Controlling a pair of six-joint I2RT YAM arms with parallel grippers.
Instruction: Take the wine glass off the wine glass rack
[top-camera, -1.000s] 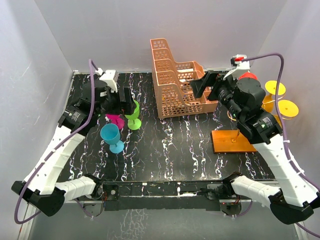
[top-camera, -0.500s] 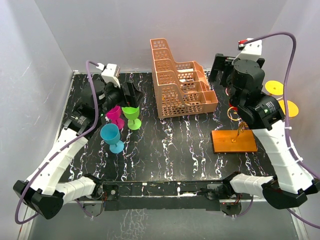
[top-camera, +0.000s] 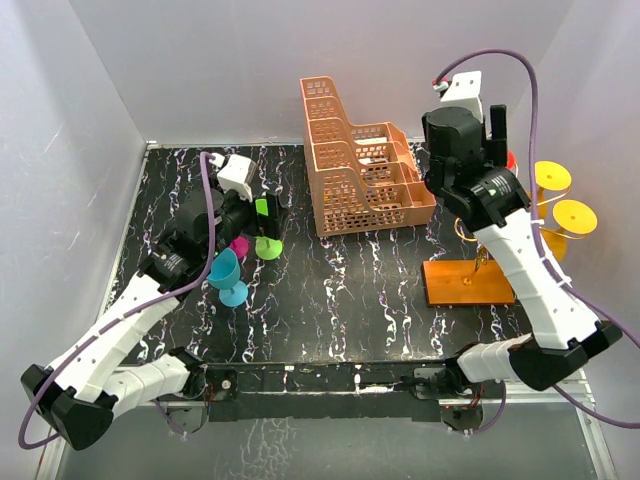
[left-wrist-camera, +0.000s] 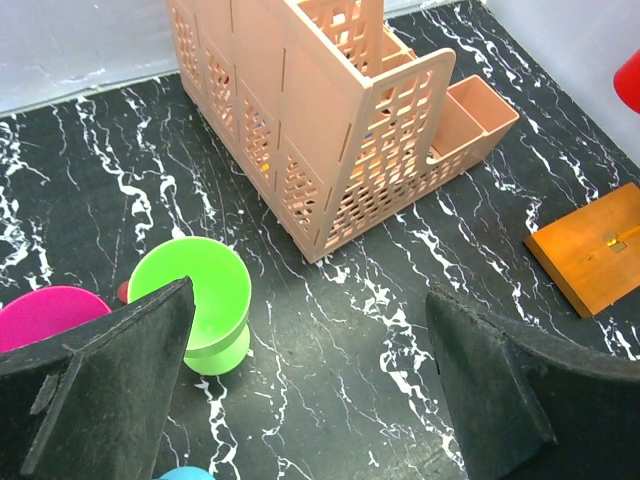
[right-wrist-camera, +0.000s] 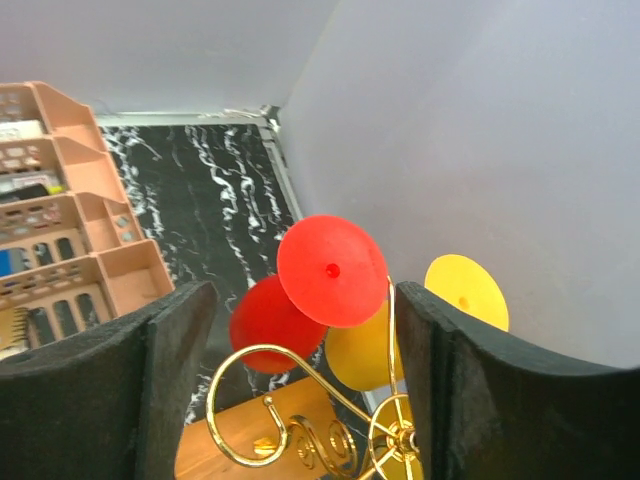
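Right claw (top-camera: 495, 130) sits up around 1 o'clock in the overhead shot, raised over the wine glass rack (top-camera: 468, 283). The rack's orange-brown board lies on the black marbled counter (top-camera: 350, 280) at roughly 4 o'clock. Only a sliver of the red wine glass (top-camera: 510, 158) peeks out just past the claw. Two yellow glasses (top-camera: 552, 178) hang off the rack toward 3 o'clock. Left claw (top-camera: 255, 215) is over at 9 o'clock, just above a green goblet (top-camera: 267, 247), with a magenta goblet (top-camera: 239, 245) and a blue goblet (top-camera: 225, 275) close by. The peach lattice basket (top-camera: 355, 175) stands at 12.

Left wrist cam: the fingers are spread wide with nothing between them, so that claw is open. The green goblet stands upright at 8 o'clock right by one finger, the magenta one is at 9, the basket at 12, and a corner of the rack board at 3.

Right wrist cam: both pads (right-wrist-camera: 170, 380) stand well apart. The red glass hangs foot-up dead center between them with a gap on each side, so this claw is open and gripping nothing. Gold wire curls at 6 o'clock under the glass. Which hook carries it I can't make out.
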